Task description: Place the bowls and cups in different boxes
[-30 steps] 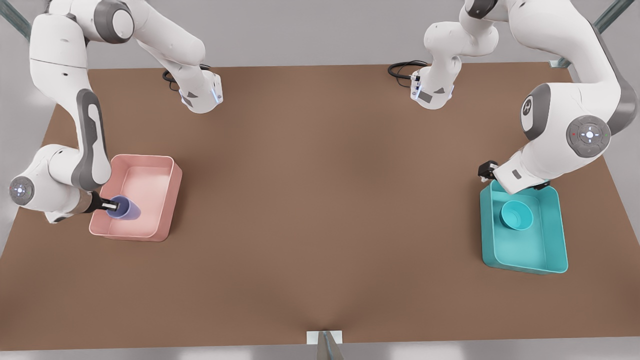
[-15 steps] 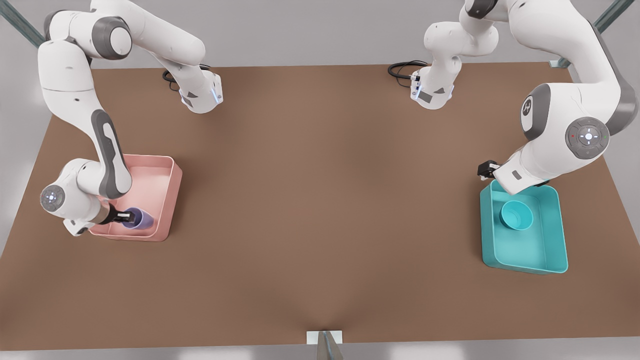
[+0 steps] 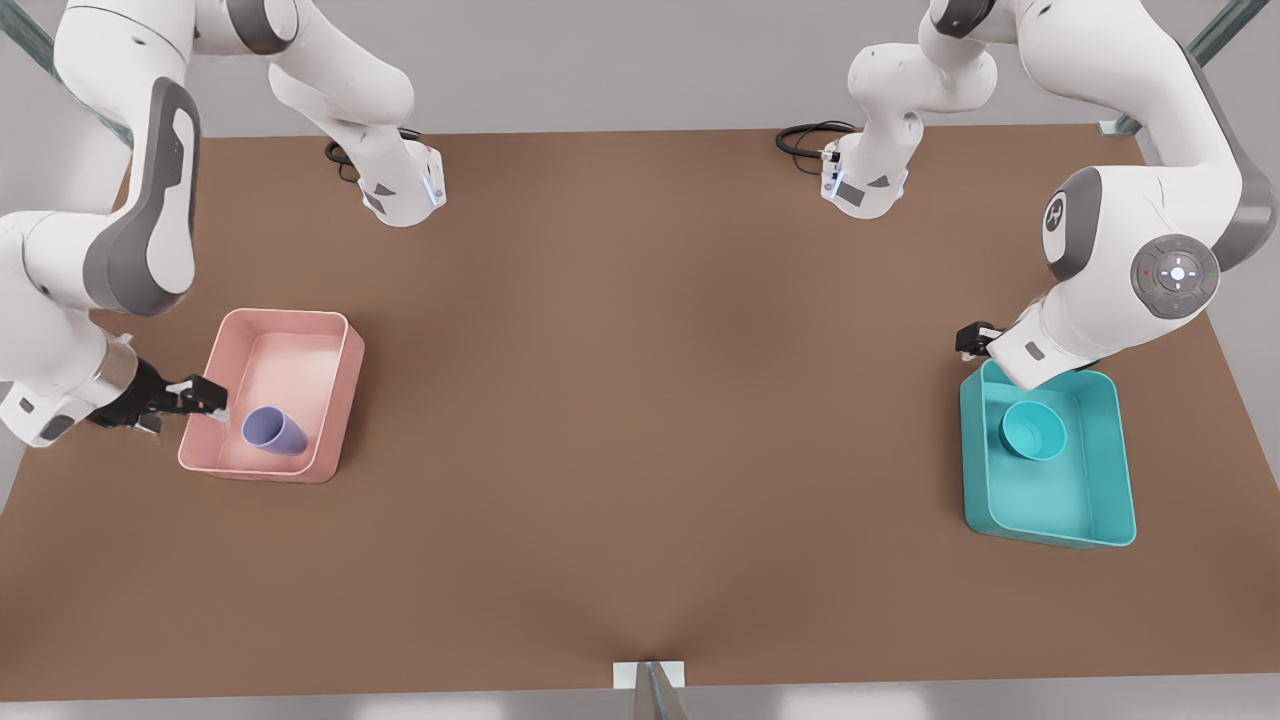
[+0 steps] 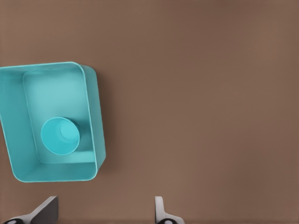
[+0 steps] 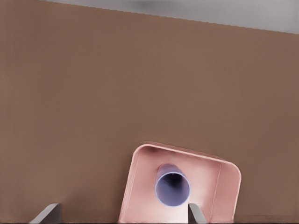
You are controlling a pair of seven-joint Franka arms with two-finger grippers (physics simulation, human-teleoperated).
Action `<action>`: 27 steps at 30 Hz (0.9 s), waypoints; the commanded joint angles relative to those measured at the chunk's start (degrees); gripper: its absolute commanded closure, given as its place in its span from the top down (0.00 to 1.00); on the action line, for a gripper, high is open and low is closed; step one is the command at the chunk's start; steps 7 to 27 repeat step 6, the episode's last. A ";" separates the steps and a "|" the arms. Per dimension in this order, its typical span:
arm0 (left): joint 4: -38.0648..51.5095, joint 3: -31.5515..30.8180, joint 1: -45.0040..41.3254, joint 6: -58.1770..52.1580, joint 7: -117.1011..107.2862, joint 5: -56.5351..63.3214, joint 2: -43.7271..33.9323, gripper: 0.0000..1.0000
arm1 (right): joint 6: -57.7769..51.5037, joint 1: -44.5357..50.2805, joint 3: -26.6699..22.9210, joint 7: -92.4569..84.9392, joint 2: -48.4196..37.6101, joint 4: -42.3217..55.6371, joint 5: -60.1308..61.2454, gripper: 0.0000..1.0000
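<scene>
- Both sorts look done: cup (image 3: 274,432) lies in pink box (image 3: 340,400), bowl (image 3: 1033,431) in teal box (image 3: 1120,470).
- Right claw (image 3: 205,398), at the cup's 9 o'clock, open, empty.
- Left claw (image 4: 105,212) above the worktop (image 3: 640,400), spread, empty.

arms (image 3: 1150,60): glossy white shells | grey joint bands | black cables (image 3: 805,135) | lit round buttons (image 3: 1177,271)

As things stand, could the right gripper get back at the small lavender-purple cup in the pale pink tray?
Probably yes: the right gripper is open beside the pale pink tray, and the lavender-purple cup lies uncovered inside.
</scene>
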 commanded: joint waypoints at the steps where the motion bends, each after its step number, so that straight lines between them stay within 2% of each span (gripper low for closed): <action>1: 0.03 0.00 0.01 -0.20 -0.87 0.01 -0.07 1.00 | -15.85 0.18 0.01 15.01 -2.36 0.31 0.31 1.00; 27: 0.03 0.00 -0.16 -0.12 -0.96 0.01 -0.07 1.00 | -15.85 0.71 0.10 16.86 -3.59 -1.01 -0.13 1.00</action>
